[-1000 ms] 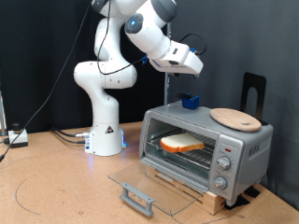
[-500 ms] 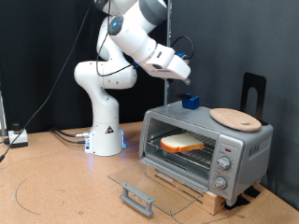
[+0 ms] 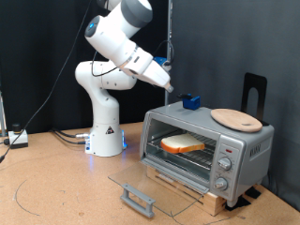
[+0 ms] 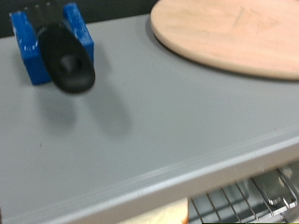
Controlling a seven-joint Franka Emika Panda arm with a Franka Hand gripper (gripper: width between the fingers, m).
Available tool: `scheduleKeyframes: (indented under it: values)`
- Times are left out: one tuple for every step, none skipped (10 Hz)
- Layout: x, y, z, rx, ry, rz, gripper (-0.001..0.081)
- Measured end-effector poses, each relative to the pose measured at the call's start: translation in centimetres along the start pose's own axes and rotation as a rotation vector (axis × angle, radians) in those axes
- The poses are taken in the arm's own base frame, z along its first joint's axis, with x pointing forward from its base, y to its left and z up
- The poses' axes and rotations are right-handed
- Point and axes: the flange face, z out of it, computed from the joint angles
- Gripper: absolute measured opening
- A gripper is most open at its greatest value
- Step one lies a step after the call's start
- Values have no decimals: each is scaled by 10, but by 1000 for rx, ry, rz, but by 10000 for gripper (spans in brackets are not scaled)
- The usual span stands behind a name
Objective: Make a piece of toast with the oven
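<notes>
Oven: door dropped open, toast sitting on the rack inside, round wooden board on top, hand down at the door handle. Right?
Not quite. The hand is not at the door handle; the exterior view shows it raised above the oven, up to the exterior view's left of the roof. The rest holds: door open, toast on the rack, wooden board on top.

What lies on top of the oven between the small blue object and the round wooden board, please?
Nothing: on the oven top, the grey stretch between the blue object and the wooden board is bare, as the wrist view shows most clearly.
</notes>
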Motion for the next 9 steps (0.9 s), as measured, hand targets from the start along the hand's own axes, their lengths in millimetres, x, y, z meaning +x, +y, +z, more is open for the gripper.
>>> scheduleKeyframes:
  values:
    - [-4, 9, -10, 1, -1, 5, 807]
    - [-8, 19, -20, 2, 0, 4, 807]
    - [-12, 28, -29, 5, -3, -1, 807]
    - [-16, 37, -39, 9, -8, -7, 807]
    - [-19, 47, -48, 7, -14, -19, 807]
    - [-20, 56, -52, 23, -17, -29, 807]
    - [-20, 56, -51, 23, -18, -26, 807]
    - [-19, 56, -49, 10, -30, 84, 807]
    - [-14, 57, -45, -19, -42, 207, 807]
